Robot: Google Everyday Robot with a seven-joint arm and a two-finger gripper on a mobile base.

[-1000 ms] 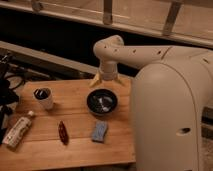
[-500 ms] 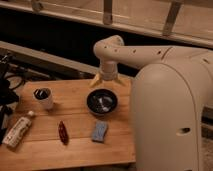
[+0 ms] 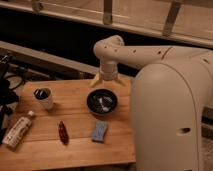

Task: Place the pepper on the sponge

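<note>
Red pepper [image 3: 62, 132] lies on the wooden table [image 3: 75, 150], just left of the blue sponge [image 3: 99, 131] and apart from it. The gripper [image 3: 106, 80] hangs at the far edge behind the black bowl [image 3: 102, 101], yellow fingers spread wide and empty. Nothing has shifted in the past second, so the pepper remains off the sponge.

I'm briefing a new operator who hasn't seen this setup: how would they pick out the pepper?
On the wooden table, find the dark bowl by the gripper, which hangs over the far edge. Nearer the camera lies a blue sponge; the pepper is left of it in the picture, the only slim, dark red thing.
</note>
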